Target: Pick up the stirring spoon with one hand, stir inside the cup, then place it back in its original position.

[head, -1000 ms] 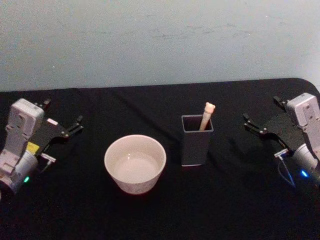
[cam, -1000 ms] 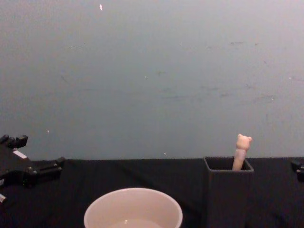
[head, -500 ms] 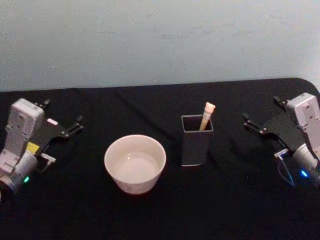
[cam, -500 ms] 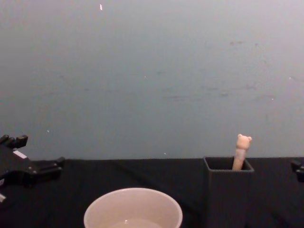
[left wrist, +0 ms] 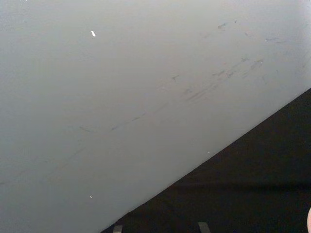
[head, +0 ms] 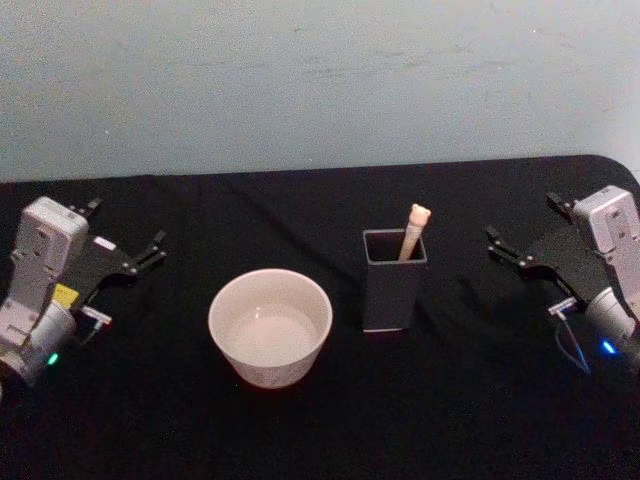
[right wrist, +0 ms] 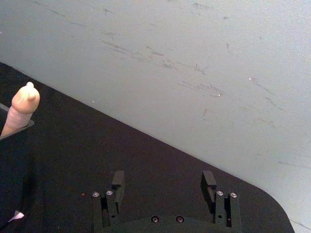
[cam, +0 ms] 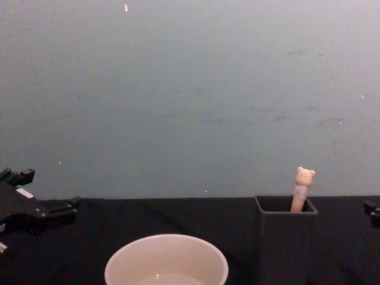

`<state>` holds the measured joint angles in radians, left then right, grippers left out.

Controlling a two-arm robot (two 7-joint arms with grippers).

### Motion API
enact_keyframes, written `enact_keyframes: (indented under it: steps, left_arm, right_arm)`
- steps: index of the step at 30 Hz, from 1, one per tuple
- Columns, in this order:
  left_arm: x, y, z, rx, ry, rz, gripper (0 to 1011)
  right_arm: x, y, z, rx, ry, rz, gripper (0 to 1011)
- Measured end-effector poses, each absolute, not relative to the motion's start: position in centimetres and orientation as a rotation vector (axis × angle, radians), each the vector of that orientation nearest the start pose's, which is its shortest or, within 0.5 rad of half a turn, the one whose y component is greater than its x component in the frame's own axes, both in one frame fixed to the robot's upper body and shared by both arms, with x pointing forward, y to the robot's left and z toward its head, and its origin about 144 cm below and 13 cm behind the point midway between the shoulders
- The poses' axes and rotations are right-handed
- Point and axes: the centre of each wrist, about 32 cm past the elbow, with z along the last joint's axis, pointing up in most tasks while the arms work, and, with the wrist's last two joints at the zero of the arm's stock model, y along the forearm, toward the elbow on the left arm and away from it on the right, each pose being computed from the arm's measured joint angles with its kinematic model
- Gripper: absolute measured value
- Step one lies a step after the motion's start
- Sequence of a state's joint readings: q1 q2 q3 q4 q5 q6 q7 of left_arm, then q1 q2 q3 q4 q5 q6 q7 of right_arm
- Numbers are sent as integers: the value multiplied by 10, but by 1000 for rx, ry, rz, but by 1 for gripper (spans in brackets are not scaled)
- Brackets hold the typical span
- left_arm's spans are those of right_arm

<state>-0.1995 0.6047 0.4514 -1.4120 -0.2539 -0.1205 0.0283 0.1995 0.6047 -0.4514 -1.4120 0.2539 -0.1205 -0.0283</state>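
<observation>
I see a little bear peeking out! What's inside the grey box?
A spoon stands in the box; its bear-topped handle pokes above the rim. The walls hide its lower end.

Matt black cloth point(head: 470, 420) underneath; the cup point(head: 270, 370) shows a smooth, faintly glossy cream finish, the holder point(head: 388, 300) matt grey.
</observation>
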Motion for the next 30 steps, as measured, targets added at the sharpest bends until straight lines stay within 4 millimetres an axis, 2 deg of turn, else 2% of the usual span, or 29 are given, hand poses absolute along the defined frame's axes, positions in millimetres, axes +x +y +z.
enact_keyframes:
  steps: [30]
  left_arm:
    - [489,310,1140,304,-285,1248,1001]
  right_arm:
    - [488,-311,1143,-277,-273,-1231,1002]
